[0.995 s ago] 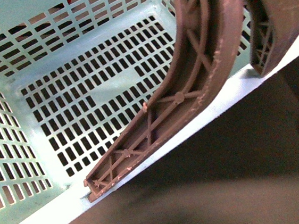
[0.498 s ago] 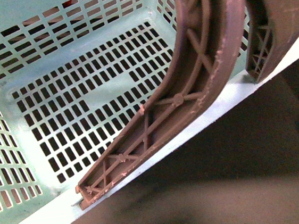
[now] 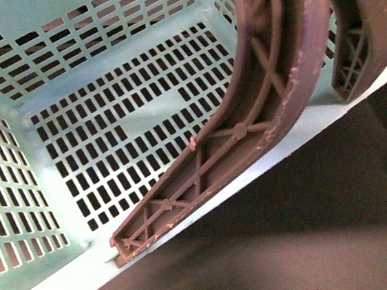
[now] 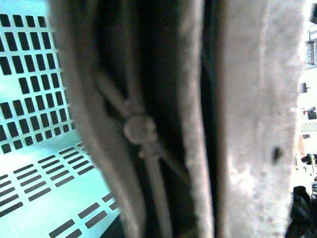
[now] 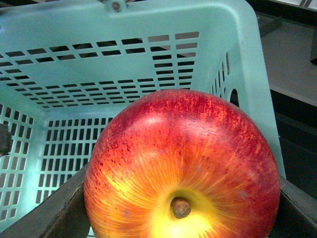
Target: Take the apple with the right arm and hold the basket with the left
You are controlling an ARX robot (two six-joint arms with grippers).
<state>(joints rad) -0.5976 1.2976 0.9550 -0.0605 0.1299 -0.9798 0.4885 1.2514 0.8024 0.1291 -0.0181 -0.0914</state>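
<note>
the right gripper (image 5: pixel 173 218) is clasping the apple (image 5: pixel 181 168) over the open basket (image 5: pixel 247 59), while a ribbed handle (image 4: pixel 143 124) is filling the left wrist view and i cannot tell the left gripper's state.

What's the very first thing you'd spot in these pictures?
A big shiny red apple fills the right wrist view, stem toward the camera, sitting between two dark fingers, the mint basket behind it. In the front view, a brown ribbed handle curves across the basket's slotted floor.
</note>
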